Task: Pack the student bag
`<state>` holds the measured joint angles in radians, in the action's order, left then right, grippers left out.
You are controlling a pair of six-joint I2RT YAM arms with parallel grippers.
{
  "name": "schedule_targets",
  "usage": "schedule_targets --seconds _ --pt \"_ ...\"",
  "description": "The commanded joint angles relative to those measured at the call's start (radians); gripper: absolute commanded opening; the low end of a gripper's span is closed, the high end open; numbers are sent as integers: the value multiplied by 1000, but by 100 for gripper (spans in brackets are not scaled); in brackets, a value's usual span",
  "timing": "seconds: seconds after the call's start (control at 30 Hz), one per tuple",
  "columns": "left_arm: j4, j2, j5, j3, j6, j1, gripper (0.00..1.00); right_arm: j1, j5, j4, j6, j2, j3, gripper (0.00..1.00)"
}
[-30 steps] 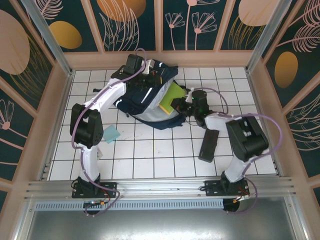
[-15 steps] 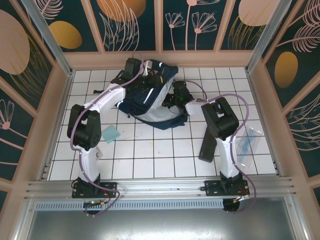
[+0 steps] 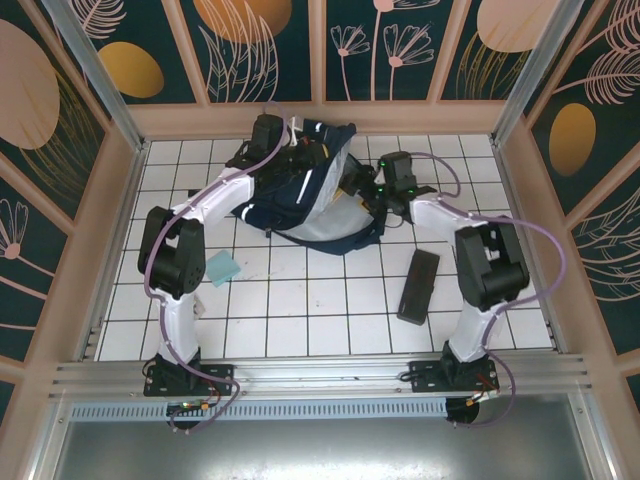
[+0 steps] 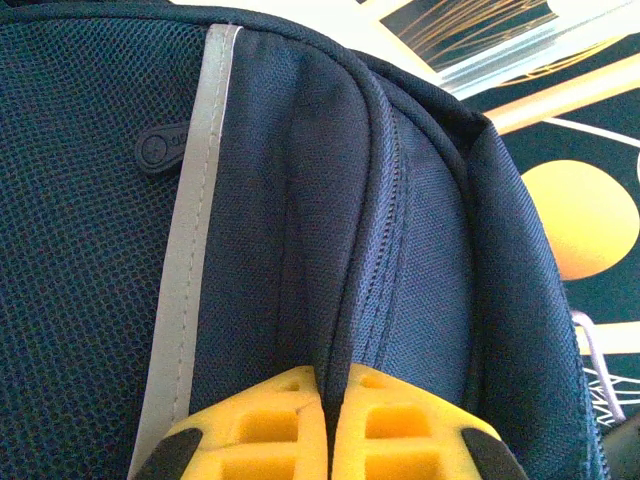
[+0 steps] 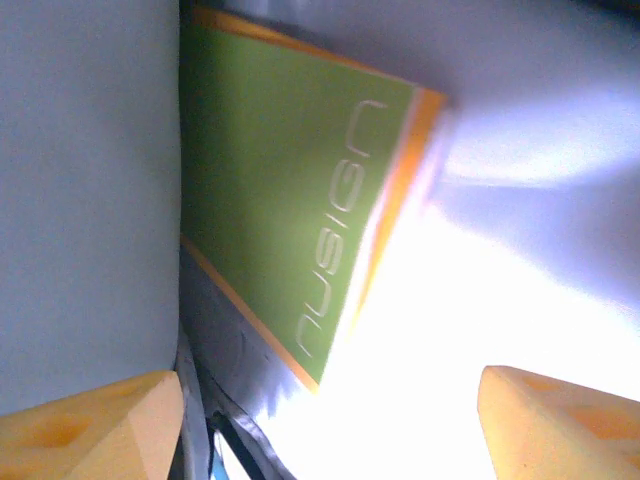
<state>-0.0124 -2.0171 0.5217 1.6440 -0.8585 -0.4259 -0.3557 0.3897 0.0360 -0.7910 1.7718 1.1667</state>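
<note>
bag [image 3: 300,205]: upper centre of top view; navy woven cloth and mesh, grey stripe, soft slumped shape.
left gripper [image 4: 330,425]: yellow ribbed fingers pinching a stitched bag ridge.
right gripper [image 5: 330,400]: yellow fingers spread wide.
book [image 5: 290,200]: flat green cover, orange edge, embossed lettering.

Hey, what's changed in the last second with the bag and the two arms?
The right gripper pushed the green notebook into the student bag, opened and let it go. The left gripper stays shut on the bag's rim; the black case and teal item have not moved.
</note>
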Motion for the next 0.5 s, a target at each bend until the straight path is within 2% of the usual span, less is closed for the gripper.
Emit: schedule_targets --seconds 0.0,0.03,0.07,0.1,0.2,0.23,0.3,0.33,0.47 --pt "-153 -15 -15 39 -39 -1 0 30 -31 126 96 -144 -79 78" --pt "-129 -22 -26 39 -47 -2 1 30 -49 148 114 -179 -90 78" --pt "-94 -23 -40 41 -47 -2 15 27 -68 169 130 -212 -98 77" --pt "-80 -17 -49 33 -44 -2 25 24 -87 184 137 -236 -102 77" --pt "-90 46 -91 -57 -44 -1 37 2 -194 232 133 -304 -115 78" --pt "-89 77 -114 -95 -42 -1 45 -11 -227 230 123 -324 -124 77" --pt "-86 140 -160 -172 -36 1 55 -30 -268 215 109 -342 -141 78" --pt "-87 174 -178 -218 -36 4 59 -41 -281 208 103 -344 -142 77" --pt "-103 297 -256 -407 -61 24 65 -93 -279 153 88 -324 -141 77"
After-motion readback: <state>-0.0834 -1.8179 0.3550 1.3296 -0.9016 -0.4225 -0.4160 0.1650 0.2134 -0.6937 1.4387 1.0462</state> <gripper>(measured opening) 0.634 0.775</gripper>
